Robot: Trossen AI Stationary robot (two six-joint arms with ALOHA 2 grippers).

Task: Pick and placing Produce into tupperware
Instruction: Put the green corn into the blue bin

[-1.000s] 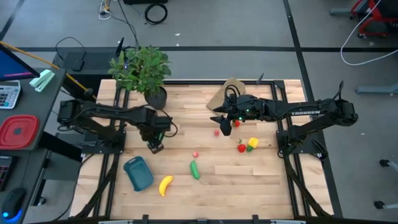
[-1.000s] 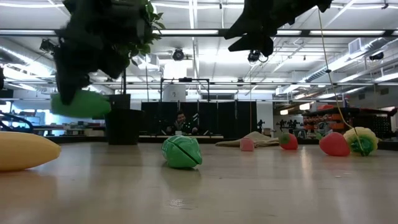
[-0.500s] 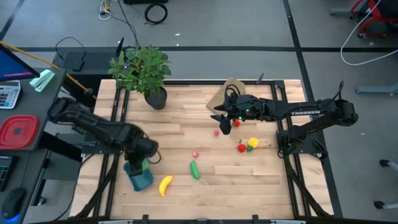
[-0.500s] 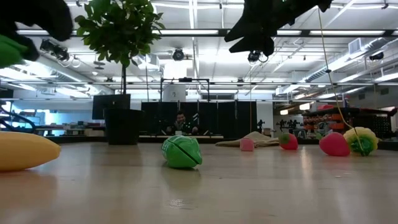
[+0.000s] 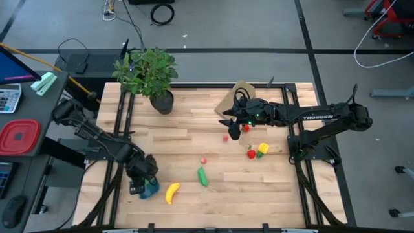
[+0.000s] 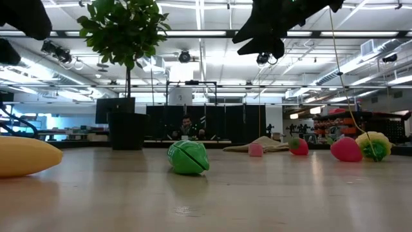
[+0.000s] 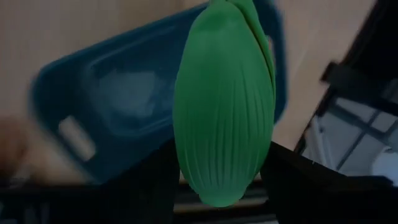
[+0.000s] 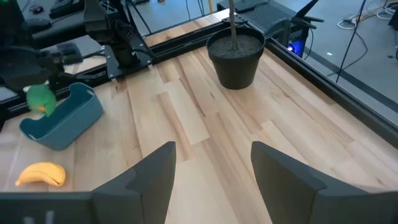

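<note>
The wooden tabletop has the blue tupperware near its front left. The left gripper hovers right over it, fingers clamped on a ribbed green veggie. The right gripper sits mid-table, fingers spread with nothing between them. The banana lies just beside the tub.

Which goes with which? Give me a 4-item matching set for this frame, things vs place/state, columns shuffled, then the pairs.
Things:
1. green ribbed piece
2. banana
3. right claw
4. potted plant

Place/state:
A. lying on the table beside the blue tub
B. open, raised above the small pink piece
C. standing at the table's far edge
D. held in the left claw over the blue tub

Pairs: 1-D, 2-A, 3-B, 4-C
</note>
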